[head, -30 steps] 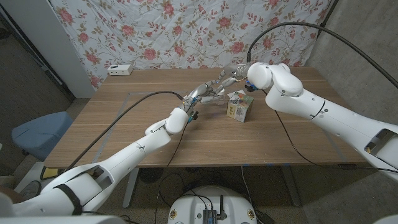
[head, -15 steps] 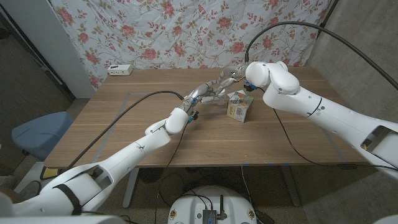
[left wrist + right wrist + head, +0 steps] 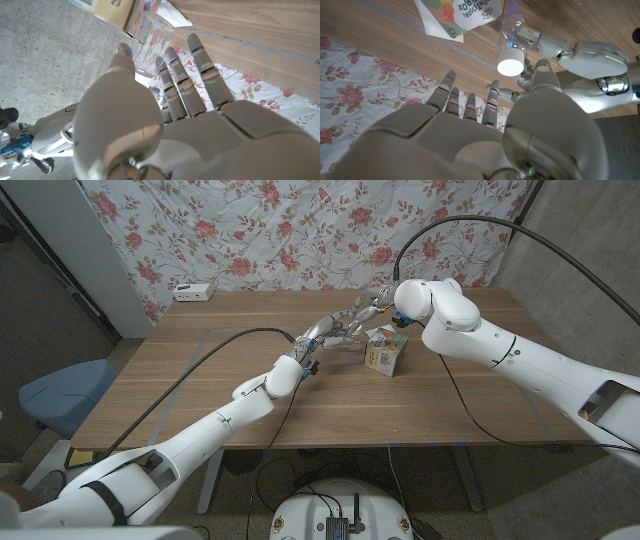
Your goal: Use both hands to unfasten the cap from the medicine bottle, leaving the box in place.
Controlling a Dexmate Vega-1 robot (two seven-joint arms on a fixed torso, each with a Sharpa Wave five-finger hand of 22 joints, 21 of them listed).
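The medicine bottle [image 3: 513, 31] is clear with a white cap [image 3: 511, 64]. My left hand [image 3: 333, 330] holds it by the body, lifted over the table's middle, with the cap pointing at my right hand. The left hand's fingers [image 3: 543, 43] wrap the bottle's side. My right hand [image 3: 371, 301] hovers just behind the cap with fingers spread and thumb [image 3: 541, 70] beside it; no grip on the cap shows. The colourful box [image 3: 385, 350] stands on the table just right of both hands. The left wrist view shows the bottle [image 3: 150, 36] beyond my left hand [image 3: 165, 120].
A white device [image 3: 193, 291] lies at the table's far left edge. A floral cloth [image 3: 300, 230] hangs behind the table. Black cables run along both arms. Bare wood [image 3: 200, 370] lies in front of and left of the hands.
My right arm has barely moved, keeping its hand close to the cap. The left hand keeps hold of the bottle in the same place.
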